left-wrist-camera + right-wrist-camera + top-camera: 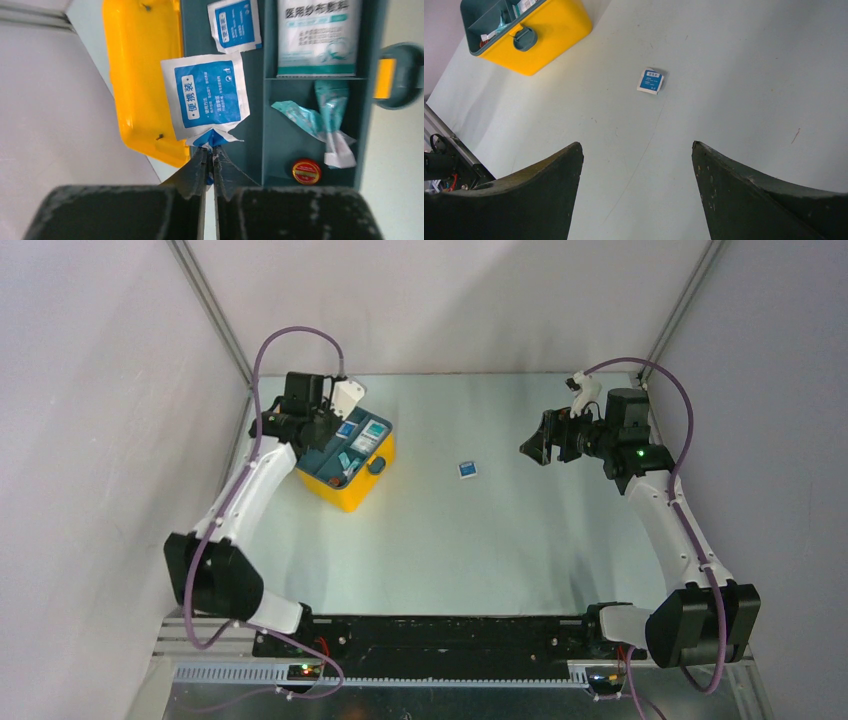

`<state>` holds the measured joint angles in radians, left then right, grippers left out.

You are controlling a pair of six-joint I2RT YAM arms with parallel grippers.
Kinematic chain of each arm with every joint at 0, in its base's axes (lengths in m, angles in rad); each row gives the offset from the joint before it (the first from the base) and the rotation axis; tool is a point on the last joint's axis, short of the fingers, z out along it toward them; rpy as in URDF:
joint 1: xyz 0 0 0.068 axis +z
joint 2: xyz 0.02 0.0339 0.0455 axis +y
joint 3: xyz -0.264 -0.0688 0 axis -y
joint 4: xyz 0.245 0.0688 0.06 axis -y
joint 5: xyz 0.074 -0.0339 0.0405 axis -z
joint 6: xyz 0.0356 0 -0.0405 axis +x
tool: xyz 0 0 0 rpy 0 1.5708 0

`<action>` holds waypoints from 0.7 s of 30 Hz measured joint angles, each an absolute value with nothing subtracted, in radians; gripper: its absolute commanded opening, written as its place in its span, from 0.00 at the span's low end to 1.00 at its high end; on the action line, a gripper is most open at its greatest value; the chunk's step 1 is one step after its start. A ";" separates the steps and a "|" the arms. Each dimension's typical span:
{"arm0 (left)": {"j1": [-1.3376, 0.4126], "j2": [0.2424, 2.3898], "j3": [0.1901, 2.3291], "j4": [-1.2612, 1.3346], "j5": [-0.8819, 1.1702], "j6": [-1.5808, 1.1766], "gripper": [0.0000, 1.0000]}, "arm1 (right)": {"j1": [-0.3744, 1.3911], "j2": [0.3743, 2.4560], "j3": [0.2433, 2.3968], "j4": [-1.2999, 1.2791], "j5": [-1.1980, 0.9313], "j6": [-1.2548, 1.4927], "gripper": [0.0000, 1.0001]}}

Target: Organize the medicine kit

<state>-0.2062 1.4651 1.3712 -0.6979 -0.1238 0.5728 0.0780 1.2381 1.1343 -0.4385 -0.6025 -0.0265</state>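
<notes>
While the left end effector (211, 150) is pinched together on the bottom corner of a blue-and-white sachet (207, 95), the right end effector (638, 146) hangs with its jaws wide apart and nothing between them.

Medicine kit (350, 492): far-left corner of the tabletop (450, 560), turned at an angle to the edges, lid (142, 75) open beside the teal tray (252, 125) that sits in the top of the box. Latch (376, 466) faces the tabletop's middle.

Held sachet sits over the tray's edge on the lid side, partly over the yellow lid. Can't tell whether it touches the tray.

Tray contents, left wrist view:
- second sachet (235, 25), same compartment side, just beyond the held one
- gauze packet (319, 35), white and teal, in the compartment nearer the latch
- crumpled teal wrapper (320, 115) in the next compartment
- red round tin (306, 171) just beside that wrapper

Loose sachet (467, 470) lies flat near the tabletop's middle, toward the far edge, well apart from the kit. Right end effector is above the far-right part of the tabletop, pointed toward it.
</notes>
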 measured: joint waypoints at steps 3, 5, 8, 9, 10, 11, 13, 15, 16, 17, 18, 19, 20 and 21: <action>-0.169 1.547 1.391 -0.709 -0.107 0.581 0.10 | 0.078 1.238 1.134 -0.439 -0.603 -0.027 0.84; -0.157 1.607 1.425 -0.714 -0.091 0.584 0.10 | 0.078 1.238 1.134 -0.438 -0.603 -0.027 0.84; -0.155 1.682 1.475 -0.713 -0.059 0.585 0.11 | 0.078 1.238 1.134 -0.438 -0.603 -0.026 0.84; -0.155 1.699 1.484 -0.712 -0.046 0.587 0.12 | 0.078 1.238 1.134 -0.438 -0.603 -0.026 0.84; -0.155 1.711 1.489 -0.712 -0.037 0.588 0.13 | 0.078 1.238 1.134 -0.439 -0.603 -0.027 0.84; -0.155 1.721 1.491 -0.712 -0.025 0.593 0.13 | 0.078 1.238 1.134 -0.439 -0.602 -0.027 0.84; -0.155 1.733 1.491 -0.714 -0.012 0.601 0.14 | 0.077 1.238 1.134 -0.441 -0.601 -0.028 0.84; -0.155 1.734 1.491 -0.714 -0.002 0.604 0.17 | 0.074 1.238 1.134 -0.443 -0.601 -0.030 0.84; -0.155 1.734 1.491 -0.714 0.001 0.607 0.21 | 0.074 1.238 1.134 -0.443 -0.601 -0.030 0.84; -0.155 1.734 1.491 -0.713 0.002 0.611 0.24 | 0.074 1.238 1.134 -0.443 -0.601 -0.030 0.84; -0.155 1.734 1.489 -0.713 0.002 0.612 0.31 | 0.073 1.238 1.134 -0.443 -0.601 -0.030 0.84; -0.155 1.734 1.485 -0.713 -0.004 0.615 0.36 | 0.073 1.240 1.134 -0.441 -0.602 -0.029 0.84; -0.155 1.734 1.483 -0.714 -0.009 0.622 0.38 | 0.073 1.243 1.134 -0.438 -0.603 -0.029 0.84; -0.155 1.734 1.480 -0.713 -0.020 0.626 0.41 | 0.074 1.250 1.134 -0.434 -0.604 -0.029 0.84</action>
